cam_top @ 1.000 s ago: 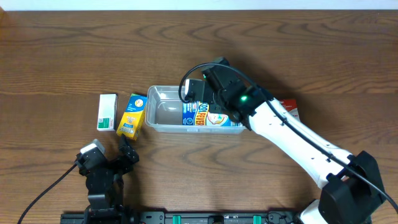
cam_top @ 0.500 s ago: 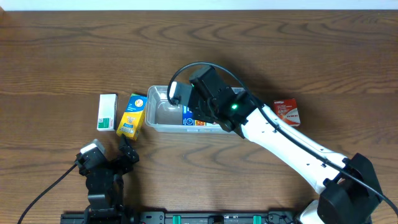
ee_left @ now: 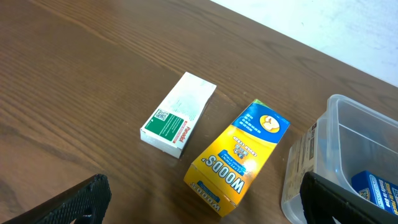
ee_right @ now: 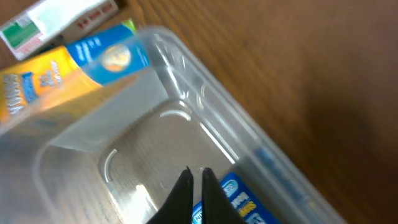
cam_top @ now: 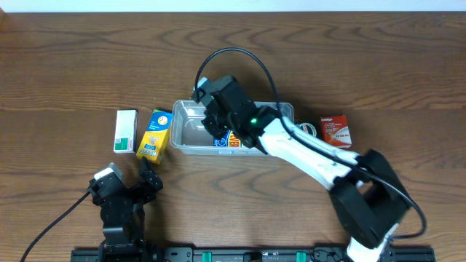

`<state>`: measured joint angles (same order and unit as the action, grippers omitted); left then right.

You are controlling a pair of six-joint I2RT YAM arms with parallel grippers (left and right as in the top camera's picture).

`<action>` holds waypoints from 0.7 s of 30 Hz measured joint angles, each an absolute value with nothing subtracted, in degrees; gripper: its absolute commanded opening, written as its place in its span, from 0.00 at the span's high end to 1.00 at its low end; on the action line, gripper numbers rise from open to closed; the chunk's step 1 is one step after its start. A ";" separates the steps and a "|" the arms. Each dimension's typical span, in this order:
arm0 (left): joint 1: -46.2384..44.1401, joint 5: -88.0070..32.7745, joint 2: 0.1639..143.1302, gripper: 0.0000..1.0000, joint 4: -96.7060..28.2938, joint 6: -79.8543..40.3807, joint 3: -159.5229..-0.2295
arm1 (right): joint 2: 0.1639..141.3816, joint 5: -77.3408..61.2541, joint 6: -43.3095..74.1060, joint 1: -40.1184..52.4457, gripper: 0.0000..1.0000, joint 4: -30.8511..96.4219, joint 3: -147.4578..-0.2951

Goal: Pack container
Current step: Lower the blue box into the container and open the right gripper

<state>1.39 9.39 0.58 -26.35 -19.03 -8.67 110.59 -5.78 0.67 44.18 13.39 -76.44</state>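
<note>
Black fingers of the left gripper [cam_top: 149,175] sit at the near edge of the wooden table [cam_top: 65,65], spread wide with nothing between them. Just beyond them, a yellow box [ee_left: 239,155] lies flat, and a white-and-green box [ee_left: 178,114] rests to its left with a slim gap between the two. Right beside the yellow box comes the container [cam_top: 182,124], the clear tub lying lengthwise at mid-table. A blue box [cam_top: 226,140] lies inside, against the near wall around the middle. Over the tub's left half hangs the right gripper [ee_right: 194,180], jaws pinched almost together on nothing and pointing down at the bare floor of the container. Off the tub's right end, a small red box [cam_top: 336,131] lies on the wood.
</note>
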 measured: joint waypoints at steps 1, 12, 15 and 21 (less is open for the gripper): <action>1.37 9.39 0.58 0.02 -26.35 -19.03 -8.67 | 111.42 -6.04 1.39 44.18 0.94 13.17 -76.44; 1.37 9.39 0.58 0.02 -26.35 -19.03 -8.67 | 117.21 -10.50 2.09 44.05 0.96 14.24 -76.58; 1.39 9.39 0.58 0.02 -26.35 -19.03 -8.67 | 117.21 -10.81 1.65 43.92 0.97 16.19 -76.86; 1.39 9.39 0.58 0.02 -26.35 -19.03 -8.67 | 117.25 -7.40 -0.01 43.22 0.98 19.31 -77.06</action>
